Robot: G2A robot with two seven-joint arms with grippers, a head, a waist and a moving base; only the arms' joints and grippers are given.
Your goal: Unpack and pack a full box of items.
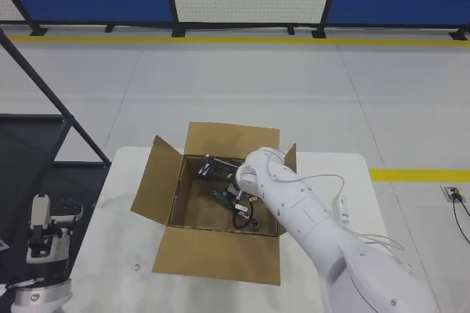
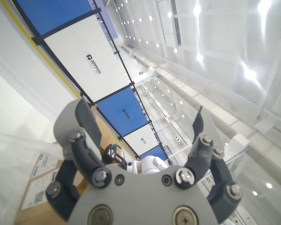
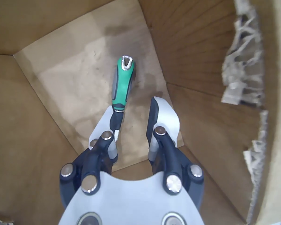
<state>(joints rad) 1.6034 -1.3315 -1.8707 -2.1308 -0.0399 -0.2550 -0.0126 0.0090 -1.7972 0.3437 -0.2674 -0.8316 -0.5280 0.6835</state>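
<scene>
An open cardboard box [image 1: 219, 254] stands in the middle of the white table [image 1: 125, 235]. My right arm goes down into it from the right. In the right wrist view my right gripper [image 3: 132, 105] is part open, well above the box floor [image 3: 72, 71]. A green-handled tool [image 3: 123, 83] lies on that floor, its dark end just inside one finger [image 3: 103, 125] and its handle pointing away from the gripper. The same tool [image 1: 222, 197] shows as a green streak in the top view. My left gripper [image 2: 141, 106] is open and empty, pointing up at the ceiling, off the table's left front corner [image 1: 43, 227].
The box's four flaps are folded outward, and one torn flap edge [image 3: 243, 71] hangs close beside the right gripper. A dark looped item [image 1: 247, 221] lies in the box near the front wall. A white cable runs along my right arm, and a small white bottle-like item lies on the table to the right.
</scene>
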